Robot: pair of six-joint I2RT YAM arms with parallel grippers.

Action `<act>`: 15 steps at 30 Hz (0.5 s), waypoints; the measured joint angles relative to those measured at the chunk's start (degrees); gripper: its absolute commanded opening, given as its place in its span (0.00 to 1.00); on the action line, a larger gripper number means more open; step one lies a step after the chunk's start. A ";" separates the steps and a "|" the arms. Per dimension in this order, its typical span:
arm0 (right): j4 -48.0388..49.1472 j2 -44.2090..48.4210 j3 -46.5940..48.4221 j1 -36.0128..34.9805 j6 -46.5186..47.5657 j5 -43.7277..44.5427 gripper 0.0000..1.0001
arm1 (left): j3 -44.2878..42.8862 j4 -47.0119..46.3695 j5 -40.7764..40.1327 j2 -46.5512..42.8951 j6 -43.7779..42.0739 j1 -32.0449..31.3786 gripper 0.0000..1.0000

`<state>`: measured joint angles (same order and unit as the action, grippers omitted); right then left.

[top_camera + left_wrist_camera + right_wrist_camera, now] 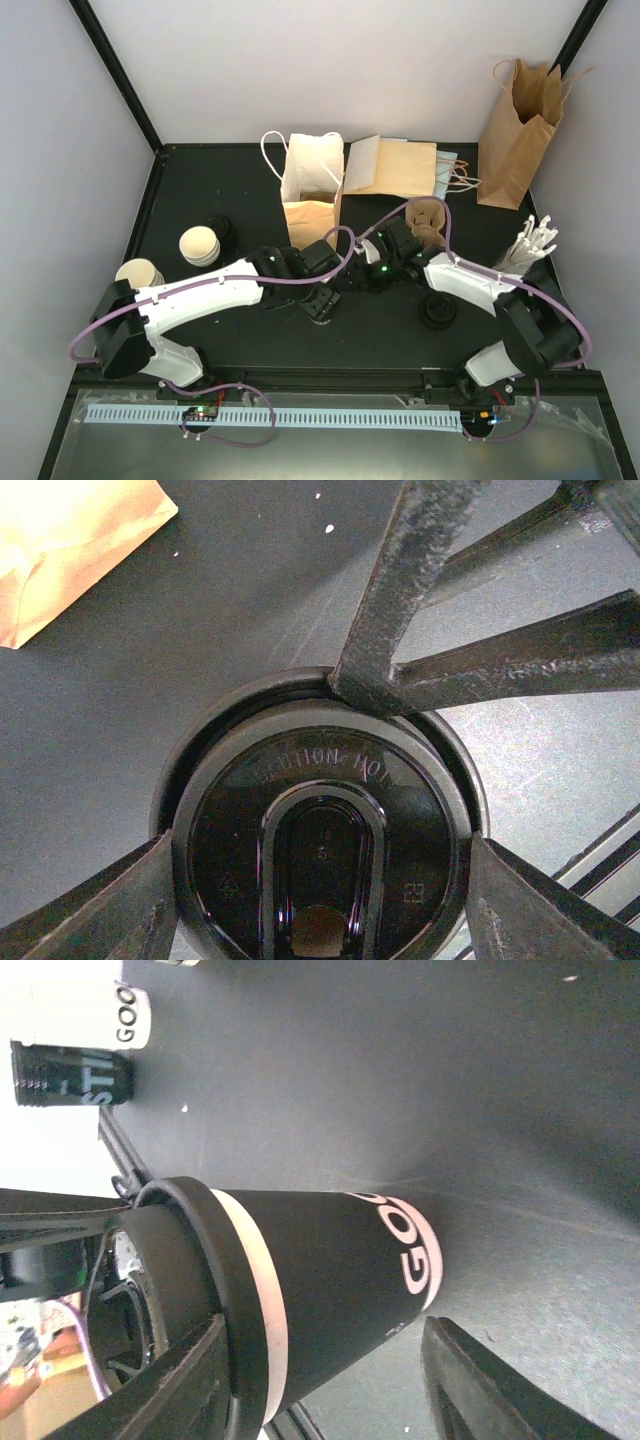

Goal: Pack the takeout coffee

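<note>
Black table (200, 185), bags along the back. Tall brown kraft bag (515, 140) stands right rear, top crumpled open, inside not visible. Handled bag (312, 215) stands centre with its mouth up and a pale lining showing, contents can't be made out. Flat kraft bags (395, 165) lie folded just beside it. Target is the black takeout coffee cup (340, 1260), upright on the table front-centre, just in front of the handled bag, between both wrists. It has a dark wall, white lettering and a pale band under a black lid (320, 780) embossed CAUTION HOT. Left gripper (322, 850) is over it from above, fingers (90, 910) tight on opposite sides of the lid rim with no gap seen, so I read it as clamped on the cup by the lid. Right gripper (327, 1320) is at the cup's side, jaws partway apart with the cup wall between the tips; can't tell if it is touching. Handling guess: thin paper wall, light if empty, top-heavy and sloshy if filled, and it squashes under a hard pinch. The plastic lid is slick and could pop off, so lifting by the lid alone looks risky. Better hold is mid-wall below the band, kept upright. Others: low stack of black lids near the right arm, cream cups (198, 245) far left, well apart from the bags.
</note>
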<state>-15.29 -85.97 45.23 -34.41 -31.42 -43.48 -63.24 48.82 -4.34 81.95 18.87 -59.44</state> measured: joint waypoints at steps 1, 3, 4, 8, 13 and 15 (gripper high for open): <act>-0.11 0.98 -0.28 -0.33 0.04 1.53 0.59 | 0.00 -0.09 -0.02 -0.09 0.22 -0.02 0.57; -0.70 3.61 -1.11 -1.07 0.07 5.44 0.61 | 0.00 -0.39 -0.09 -0.09 0.70 -0.13 0.56; -1.09 4.87 -1.55 -1.29 0.07 7.06 0.62 | 0.00 -0.50 -0.11 -0.09 1.07 -0.24 0.55; -2.12 10.71 -3.39 -1.53 -0.17 10.93 0.62 | 0.00 -0.83 -0.11 0.04 3.13 -0.35 0.54; -1.05 16.96 -7.56 -1.99 -2.19 11.34 0.62 | -0.24 -0.81 -0.46 0.31 6.05 -0.37 0.54; -0.17 18.82 -10.23 -2.73 -3.54 11.26 0.62 | -0.87 -0.39 -0.68 0.83 7.41 -0.37 0.55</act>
<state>-15.46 -67.16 35.00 -37.15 -34.96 -32.23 -64.12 48.42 -5.02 82.78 26.28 -59.81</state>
